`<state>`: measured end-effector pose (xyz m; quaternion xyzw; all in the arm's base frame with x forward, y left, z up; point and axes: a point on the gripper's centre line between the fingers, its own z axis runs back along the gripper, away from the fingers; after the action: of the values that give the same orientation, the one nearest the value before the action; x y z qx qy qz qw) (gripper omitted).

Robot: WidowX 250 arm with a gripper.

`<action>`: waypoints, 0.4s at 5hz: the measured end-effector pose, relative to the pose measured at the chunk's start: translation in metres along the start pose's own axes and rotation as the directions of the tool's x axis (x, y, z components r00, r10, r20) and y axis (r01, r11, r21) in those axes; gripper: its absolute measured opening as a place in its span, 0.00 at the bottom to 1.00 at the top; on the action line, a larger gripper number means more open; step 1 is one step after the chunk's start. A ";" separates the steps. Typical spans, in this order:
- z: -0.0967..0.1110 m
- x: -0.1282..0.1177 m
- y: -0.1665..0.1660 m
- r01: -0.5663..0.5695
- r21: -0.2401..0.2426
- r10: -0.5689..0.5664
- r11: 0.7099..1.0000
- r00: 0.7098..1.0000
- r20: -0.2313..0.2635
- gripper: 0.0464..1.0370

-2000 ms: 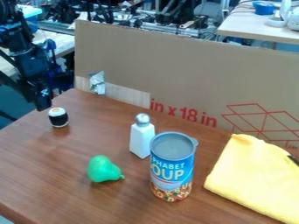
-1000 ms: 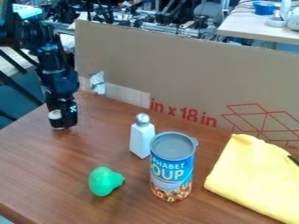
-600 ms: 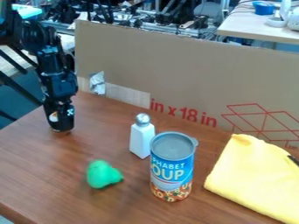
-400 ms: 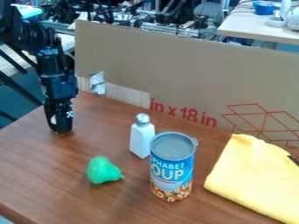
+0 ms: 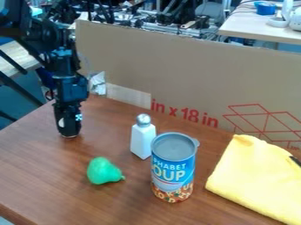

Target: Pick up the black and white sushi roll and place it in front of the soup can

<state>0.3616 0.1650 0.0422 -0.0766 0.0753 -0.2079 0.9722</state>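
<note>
- Camera view: my black gripper (image 5: 68,126) hangs fingers-down over the brown worktop (image 5: 35,167), just in from its left edge and near its far left corner; arm comes in from the upper left.
- Pincer closed around the small black-and-white roll (image 5: 61,122). Fingers hide most of it; a white patch shows between them, a pale rim below. From here I can't tell whether the roll touches the wood.
- Crumpled silvery scrap (image 5: 98,83) on the cardboard panel (image 5: 176,70), by the far left corner. Panel stands upright along the back edge, red print low down.
- Green pear (image 5: 104,171) on its side, toward the front edge, well apart from the gripper, narrow end pointing at the can.
- White shaker (image 5: 142,137), silvery top, upright, farther back than the pear, just beside the can.
- Soup can (image 5: 173,169), blue label, grey top, upright, between shaker and cloth.
- Yellow cloth (image 5: 258,178) spread at the right, one corner close to the back edge; small dark item (image 5: 295,161) at its right side.
- Behind the panel, upper right: pale table (image 5: 253,28) with blue roll (image 5: 266,8).
</note>
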 end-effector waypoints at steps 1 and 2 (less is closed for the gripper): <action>0.032 0.001 -0.040 0.039 0.028 -0.038 0.999 0.999 -0.035 0.56; 0.065 -0.016 -0.108 0.085 0.079 -0.081 0.993 0.995 -0.056 0.56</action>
<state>0.3165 0.0817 0.1271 -0.0345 0.0893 -0.2530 0.9627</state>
